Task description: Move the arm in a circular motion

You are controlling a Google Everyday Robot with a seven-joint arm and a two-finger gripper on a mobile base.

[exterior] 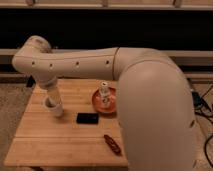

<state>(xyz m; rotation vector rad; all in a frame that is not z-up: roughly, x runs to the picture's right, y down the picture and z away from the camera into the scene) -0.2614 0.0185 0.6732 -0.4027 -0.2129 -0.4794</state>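
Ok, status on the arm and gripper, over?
Gripper high over the table, left of frame. Arm stretched across above it. Black block, orange dish close by, not touching.

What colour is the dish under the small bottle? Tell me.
The dish is orange-red, camera view; the tool hangs above the table.

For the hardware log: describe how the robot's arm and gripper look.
The arm is smooth cream-white, built of thick rounded tubular segments with bulbous joints. A row of small dark holes runs along the horizontal segment. The gripper, a tapered pale tip, hangs over the wooden table.
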